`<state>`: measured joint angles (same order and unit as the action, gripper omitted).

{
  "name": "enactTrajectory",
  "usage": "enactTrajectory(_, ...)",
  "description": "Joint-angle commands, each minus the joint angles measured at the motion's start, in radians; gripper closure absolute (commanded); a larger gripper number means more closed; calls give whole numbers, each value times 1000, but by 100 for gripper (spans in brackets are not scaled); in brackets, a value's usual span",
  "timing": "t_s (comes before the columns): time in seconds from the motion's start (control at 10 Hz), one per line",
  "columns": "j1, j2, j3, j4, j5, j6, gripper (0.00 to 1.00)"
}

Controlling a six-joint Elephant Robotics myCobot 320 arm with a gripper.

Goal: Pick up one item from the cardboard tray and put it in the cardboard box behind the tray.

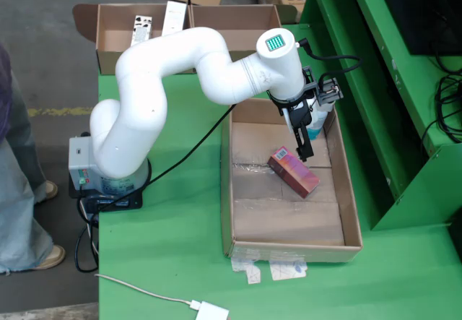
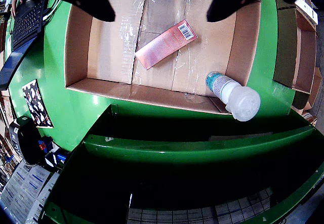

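The gripper (image 1: pixel 306 145) hangs over the cardboard tray (image 1: pixel 351 212), fingers (image 2: pixel 91 1) spread wide and holding nothing. Just below it lies the pink carton (image 2: pixel 166 43), flat; a white-capped bottle (image 2: pixel 234 95) stands against the tray wall to one side. This looks like the approach step: next comes descending to straddle the carton, with the cardboard box (image 1: pixel 115 27) far behind the arm.

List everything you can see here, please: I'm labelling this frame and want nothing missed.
cardboard tray: one, brown, on the green table, right of the arm in the fixed view.
pink box: one, pink-red with a barcode, lying flat in the tray.
white bottle: one, white cap and teal label, lying in a tray corner.
cardboard box: one, brown, open, at the table's far edge.
white cable: one, white, near table edge.
person: one, in jeans, standing at the left.
arm: one, white, base on the table's left edge.
hand: one, black, open above the pink box.
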<state>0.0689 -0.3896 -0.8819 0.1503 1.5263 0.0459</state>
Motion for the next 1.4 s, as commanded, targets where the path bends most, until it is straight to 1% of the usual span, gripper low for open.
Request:
enactTrajectory(0.0,5,24,31,10,-1,-6,80)
enactTrajectory(0.2,5,24,31,10,-1,-6,100)
enactTrajectory(1.3,5,24,31,10,-1,-6,100)
